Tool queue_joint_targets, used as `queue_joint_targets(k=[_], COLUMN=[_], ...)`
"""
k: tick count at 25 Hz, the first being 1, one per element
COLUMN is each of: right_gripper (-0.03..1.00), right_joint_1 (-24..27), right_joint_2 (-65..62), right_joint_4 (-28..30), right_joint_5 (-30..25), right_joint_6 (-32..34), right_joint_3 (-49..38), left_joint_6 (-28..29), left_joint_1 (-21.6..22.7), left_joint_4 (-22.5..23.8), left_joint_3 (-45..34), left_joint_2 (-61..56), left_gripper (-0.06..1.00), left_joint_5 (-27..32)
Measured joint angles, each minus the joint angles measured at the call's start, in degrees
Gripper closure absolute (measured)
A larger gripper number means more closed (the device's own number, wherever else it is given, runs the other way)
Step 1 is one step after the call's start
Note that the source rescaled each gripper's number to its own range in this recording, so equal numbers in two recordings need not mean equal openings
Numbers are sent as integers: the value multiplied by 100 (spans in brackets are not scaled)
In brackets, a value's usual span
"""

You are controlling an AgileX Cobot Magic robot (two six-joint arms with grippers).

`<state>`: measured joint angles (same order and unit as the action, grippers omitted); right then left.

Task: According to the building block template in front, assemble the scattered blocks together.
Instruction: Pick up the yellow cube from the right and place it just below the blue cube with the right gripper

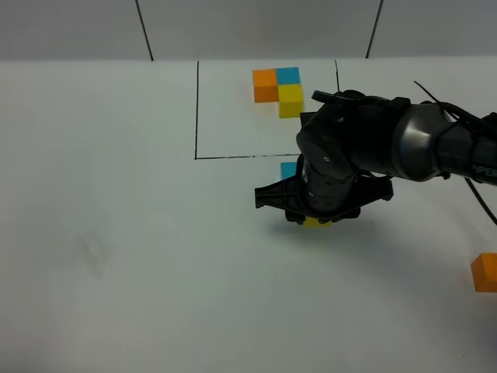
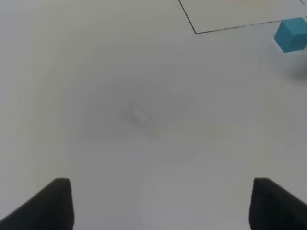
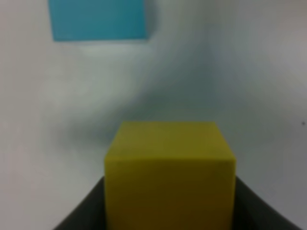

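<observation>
Your right arm (image 1: 419, 144) reaches in from the right edge of the high view, wrist bent down at centre frame.
Your right gripper (image 1: 314, 219) points straight down, its jaws clamped on a yellow block (image 3: 170, 167). Your left gripper (image 2: 160, 206) has its jaws spread wide apart, nothing between them.

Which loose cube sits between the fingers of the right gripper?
The small yellow cube; the small blue cube and the small orange cube lie free elsewhere.

no legible text, labels or numbers
</observation>
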<state>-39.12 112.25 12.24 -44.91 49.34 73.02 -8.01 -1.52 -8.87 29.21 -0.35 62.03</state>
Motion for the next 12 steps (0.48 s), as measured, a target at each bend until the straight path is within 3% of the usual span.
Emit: queue_joint_targets(k=[12], right_gripper=[70], right_joint_1=[-6], right_joint_2=[502], right_joint_4=[-33], right_joint_5=[672], right_joint_6=[-259], right_joint_3=[68], left_joint_6=[-4], left_joint_1=[0], left_joint_4=[0], left_joint_3=[0], left_joint_2=[0], left_gripper=[32], left_joint_5=[0])
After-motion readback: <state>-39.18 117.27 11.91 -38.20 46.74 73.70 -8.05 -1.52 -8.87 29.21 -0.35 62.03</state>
